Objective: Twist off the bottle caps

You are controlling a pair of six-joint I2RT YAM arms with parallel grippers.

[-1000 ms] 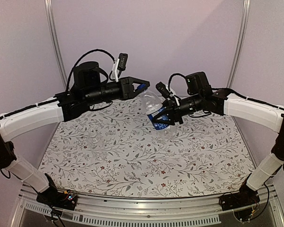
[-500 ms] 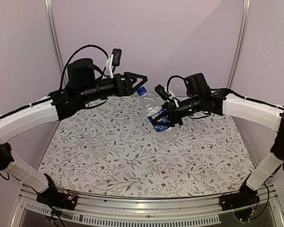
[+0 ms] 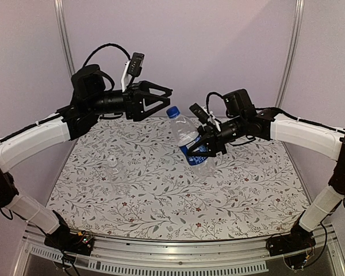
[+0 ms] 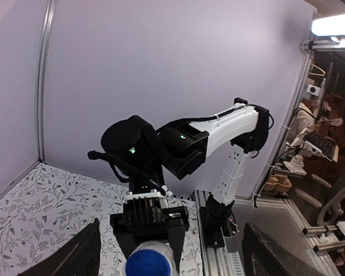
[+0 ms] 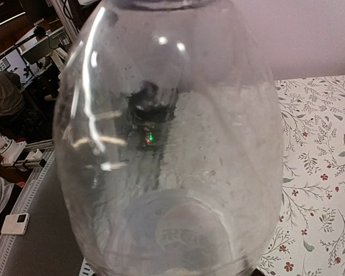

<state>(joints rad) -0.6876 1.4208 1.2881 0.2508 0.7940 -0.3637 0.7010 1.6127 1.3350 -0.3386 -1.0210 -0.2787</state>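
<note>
You are gripping the labelled bottle (image 3: 184,127) with the right pincer (image 3: 203,147); the left pincer (image 3: 167,99) is gaping beside its blue cap (image 3: 172,111), needing a square grip.

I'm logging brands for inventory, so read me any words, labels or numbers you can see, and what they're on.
None can be read.
Label band on the taller bottle: print too small.
Raised mark seen through that bottle, right wrist view: blurred.
</note>
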